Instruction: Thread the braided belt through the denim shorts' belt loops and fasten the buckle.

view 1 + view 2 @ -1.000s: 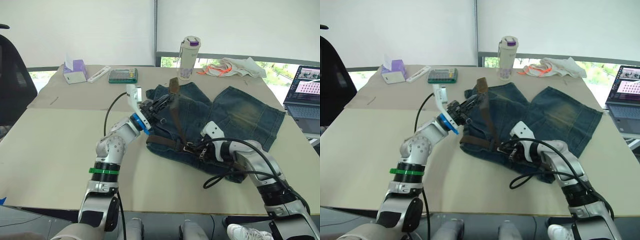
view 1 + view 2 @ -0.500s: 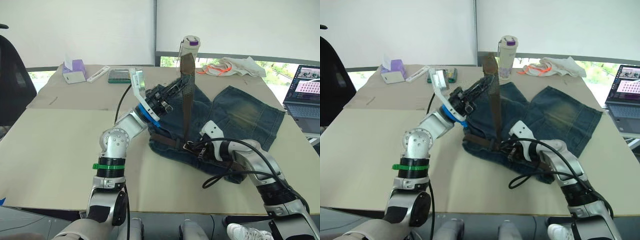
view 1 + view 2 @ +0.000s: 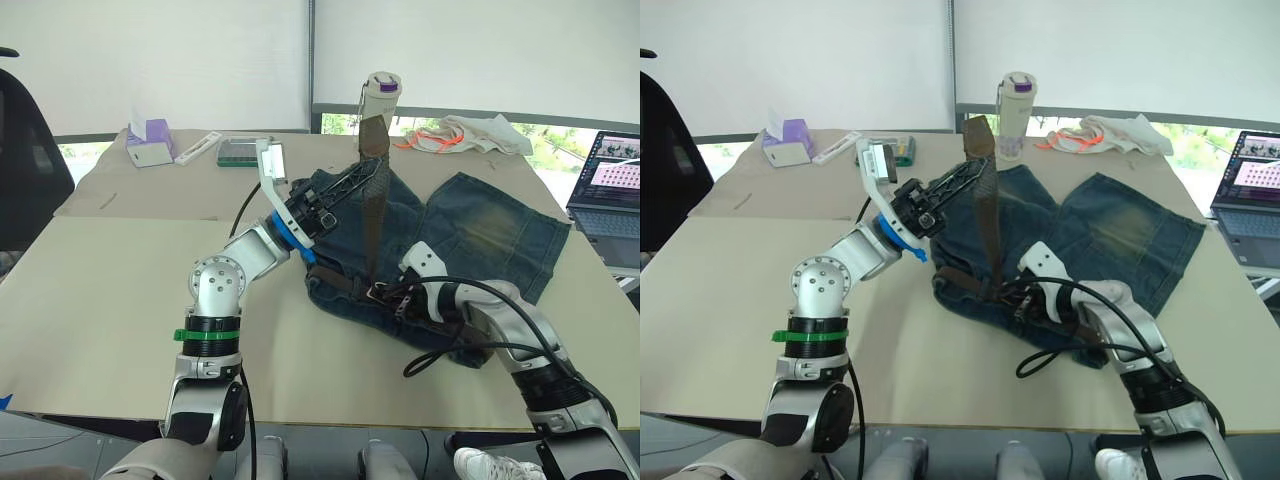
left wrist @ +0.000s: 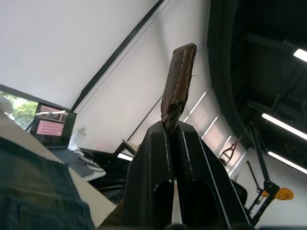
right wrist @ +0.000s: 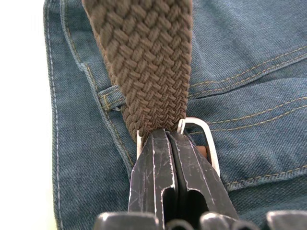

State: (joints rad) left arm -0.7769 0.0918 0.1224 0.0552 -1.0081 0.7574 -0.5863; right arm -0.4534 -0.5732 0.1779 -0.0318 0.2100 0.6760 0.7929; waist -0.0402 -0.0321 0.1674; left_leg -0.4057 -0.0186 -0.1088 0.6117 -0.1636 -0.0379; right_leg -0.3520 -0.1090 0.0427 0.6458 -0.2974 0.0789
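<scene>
The left hand is pinched on the braided belt near its tip, lifting the strap taut above the denim shorts in mid-tabletop. The right hand is clamped at the buckle on the waistband near the front edge. A harder pull could slip the tip free or drag the shorts.

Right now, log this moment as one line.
left claw: shut on braided belt tip, raised | right claw: shut at buckle | denim shorts: flat on table
</scene>
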